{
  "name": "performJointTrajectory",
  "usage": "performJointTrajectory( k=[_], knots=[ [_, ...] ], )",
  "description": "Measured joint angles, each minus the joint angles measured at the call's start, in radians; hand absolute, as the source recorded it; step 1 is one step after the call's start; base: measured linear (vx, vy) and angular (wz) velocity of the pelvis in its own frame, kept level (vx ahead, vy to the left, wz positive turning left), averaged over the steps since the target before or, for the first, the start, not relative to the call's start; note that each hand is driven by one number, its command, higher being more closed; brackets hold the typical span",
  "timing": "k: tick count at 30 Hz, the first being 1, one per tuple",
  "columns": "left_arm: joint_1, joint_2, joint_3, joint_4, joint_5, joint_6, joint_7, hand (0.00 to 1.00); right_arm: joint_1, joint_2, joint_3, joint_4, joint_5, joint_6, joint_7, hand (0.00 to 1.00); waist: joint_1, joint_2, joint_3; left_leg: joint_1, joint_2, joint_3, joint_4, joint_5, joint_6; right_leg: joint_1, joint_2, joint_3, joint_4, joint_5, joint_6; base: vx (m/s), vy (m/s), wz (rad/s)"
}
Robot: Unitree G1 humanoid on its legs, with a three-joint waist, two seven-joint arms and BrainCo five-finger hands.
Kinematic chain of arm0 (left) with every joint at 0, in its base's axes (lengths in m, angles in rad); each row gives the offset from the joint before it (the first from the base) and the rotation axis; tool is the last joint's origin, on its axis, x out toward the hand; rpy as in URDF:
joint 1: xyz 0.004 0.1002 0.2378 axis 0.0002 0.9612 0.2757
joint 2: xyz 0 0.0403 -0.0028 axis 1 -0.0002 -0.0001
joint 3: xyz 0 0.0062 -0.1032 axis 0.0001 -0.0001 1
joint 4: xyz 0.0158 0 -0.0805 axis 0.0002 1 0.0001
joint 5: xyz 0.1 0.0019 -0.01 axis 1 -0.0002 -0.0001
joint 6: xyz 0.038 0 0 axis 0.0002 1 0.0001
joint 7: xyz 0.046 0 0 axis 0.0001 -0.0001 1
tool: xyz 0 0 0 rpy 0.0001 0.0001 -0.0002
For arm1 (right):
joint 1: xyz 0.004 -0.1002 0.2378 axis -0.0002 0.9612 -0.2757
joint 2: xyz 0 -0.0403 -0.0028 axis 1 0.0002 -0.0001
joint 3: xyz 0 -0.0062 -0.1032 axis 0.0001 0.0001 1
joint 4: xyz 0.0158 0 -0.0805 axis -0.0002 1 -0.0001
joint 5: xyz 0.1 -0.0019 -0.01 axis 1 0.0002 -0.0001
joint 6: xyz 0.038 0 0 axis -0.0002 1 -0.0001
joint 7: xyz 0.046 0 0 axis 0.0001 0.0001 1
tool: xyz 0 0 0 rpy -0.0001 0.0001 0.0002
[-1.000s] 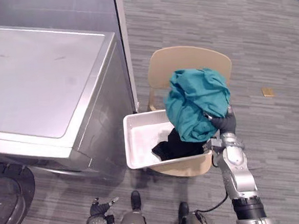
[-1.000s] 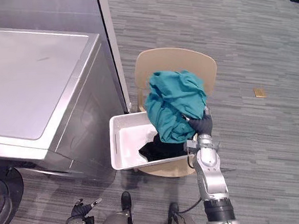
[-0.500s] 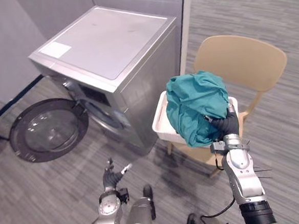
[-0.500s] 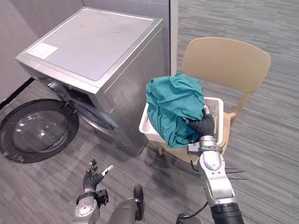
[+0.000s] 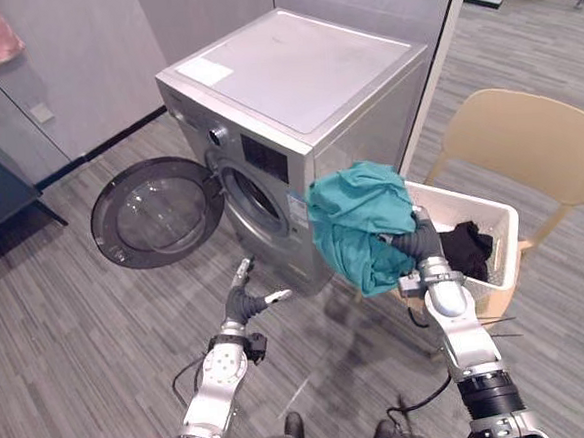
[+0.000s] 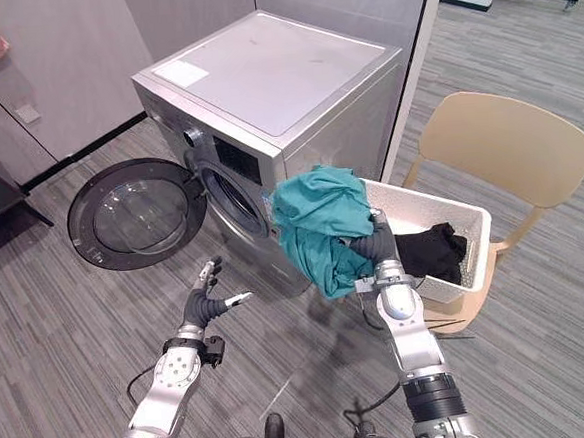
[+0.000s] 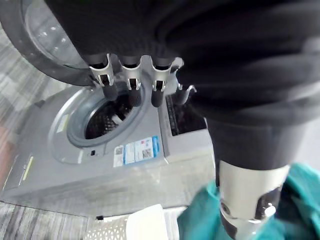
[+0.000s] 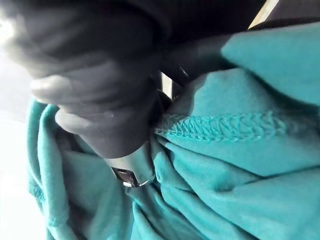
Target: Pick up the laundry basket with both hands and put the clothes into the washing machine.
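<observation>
Teal garment (image 5: 355, 218) bunched in right hand (image 5: 421, 244), fingers clenched on it; left hand (image 5: 245, 304) relaxed.

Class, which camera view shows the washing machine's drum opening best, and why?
The left wrist view: it looks almost straight into the drum opening, dark inside its round rim. Both eye views catch it slantwise beside the open door. The right wrist view faces the teal garment instead.
</observation>
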Motion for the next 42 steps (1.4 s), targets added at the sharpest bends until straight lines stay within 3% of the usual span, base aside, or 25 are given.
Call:
performJointTrajectory(
  k=[4, 5, 12, 13, 21, 27, 31, 35, 42],
  knots=[
    [-0.078, 0.013, -0.054, 0.011, 0.074, -0.01, -0.012, 0.0, -0.061, -0.046, 0.072, 0.012, 0.078, -0.002, 0.063, 1.0, -0.03, -0.006, -0.006, 0.001, 0.009, 0.028, -0.017, 0.015, -0.005, -0.02, 0.02, 0.028, -0.001, 0.012, -0.013, -0.04, -0.03, -0.25],
    [-0.091, 0.02, -0.059, 0.02, 0.085, -0.013, -0.013, 1.0, -0.065, -0.063, 0.078, 0.012, 0.106, -0.002, 0.079, 1.0, -0.033, -0.007, -0.008, 0.003, 0.014, 0.035, -0.018, 0.015, -0.005, -0.02, 0.026, 0.035, -0.002, 0.013, -0.014, -0.01, -0.042, -0.19],
    [-0.137, 0.036, -0.09, 0.049, 0.161, -0.008, 0.012, 1.0, -0.076, -0.14, 0.169, 0.012, 0.238, -0.001, 0.155, 1.0, -0.052, -0.01, -0.011, 0.01, 0.026, 0.048, -0.018, 0.016, -0.007, -0.026, 0.042, 0.051, -0.005, 0.017, -0.02, 0.03, -0.04, -0.08],
    [-0.137, 0.041, -0.09, 0.05, 0.162, -0.004, 0.019, 1.0, -0.076, -0.142, 0.186, 0.012, 0.252, -0.001, 0.166, 0.0, -0.058, -0.013, -0.013, 0.01, 0.026, 0.048, -0.018, 0.016, -0.007, -0.026, 0.043, 0.051, -0.006, 0.017, -0.021, 0.02, -0.015, -0.04],
    [-0.134, 0.034, -0.073, 0.058, 0.158, 0.009, 0.056, 1.0, -0.076, -0.132, 0.224, 0.012, 0.313, -0.002, 0.188, 0.0, -0.061, -0.03, -0.03, 0.012, 0.027, 0.056, -0.018, 0.016, -0.006, -0.013, 0.05, 0.059, -0.041, 0.039, -0.026, 0.01, -0.004, -0.02],
    [-0.103, -0.043, 0.054, 0.06, 0.108, 0.016, 0.096, 1.0, -0.029, -0.053, 0.141, 0.009, 0.297, -0.029, 0.178, 0.0, -0.06, -0.038, -0.035, 0.019, 0.032, 0.052, -0.018, 0.016, -0.006, -0.001, 0.054, 0.056, -0.048, 0.039, -0.026, 0.01, -0.006, 0.01],
    [-0.048, -0.088, 0.136, 0.059, 0.07, 0.016, 0.111, 1.0, 0.036, 0.01, 0.028, 0.006, 0.222, -0.032, 0.134, 0.0, -0.058, -0.038, -0.035, 0.018, 0.036, 0.051, -0.018, 0.016, -0.006, 0.001, 0.059, 0.055, -0.049, 0.038, -0.025, 0.02, -0.015, 0.01],
    [0.045, -0.148, 0.266, 0.046, 0.017, 0.017, 0.121, 1.0, 0.108, 0.066, -0.16, -0.055, 0.127, -0.036, 0.041, 0.0, -0.06, -0.037, -0.035, 0.021, 0.039, 0.05, -0.02, 0.017, -0.008, 0.004, 0.064, 0.055, -0.053, 0.038, -0.025, 0.0, 0.0, 0.0],
    [0.194, -0.161, 0.437, 0.042, -0.054, 0.024, 0.117, 1.0, 0.265, 0.079, -0.338, -0.068, 0.025, -0.033, -0.028, 0.0, -0.059, -0.026, -0.05, 0.033, 0.039, 0.039, -0.026, 0.017, -0.009, 0.024, 0.064, 0.043, -0.065, 0.034, -0.021, 0.02, -0.012, 0.05]
  ],
)
